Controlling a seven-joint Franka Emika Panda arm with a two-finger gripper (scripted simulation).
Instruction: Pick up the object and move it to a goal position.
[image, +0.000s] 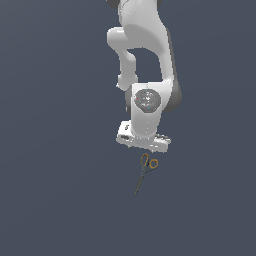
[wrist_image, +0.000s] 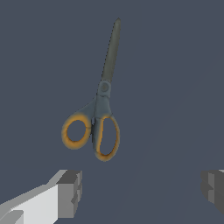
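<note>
The scissors (image: 145, 170) lie flat on the dark grey floor (image: 60, 200), with two orange-yellow ring handles and long thin dark blades. In the exterior view the handles sit just below my white gripper (image: 144, 145) and the blades point away from it. In the wrist view the scissors (wrist_image: 101, 114) lie closed, ahead of my gripper (wrist_image: 142, 192). The two grey fingertips (wrist_image: 70, 192) stand wide apart with nothing between them. The scissors are outside the gap, closer to the one fingertip that shows in full.
The white arm (image: 142, 45) rises above the gripper in the exterior view. The plain dark grey floor surrounds the scissors on all sides.
</note>
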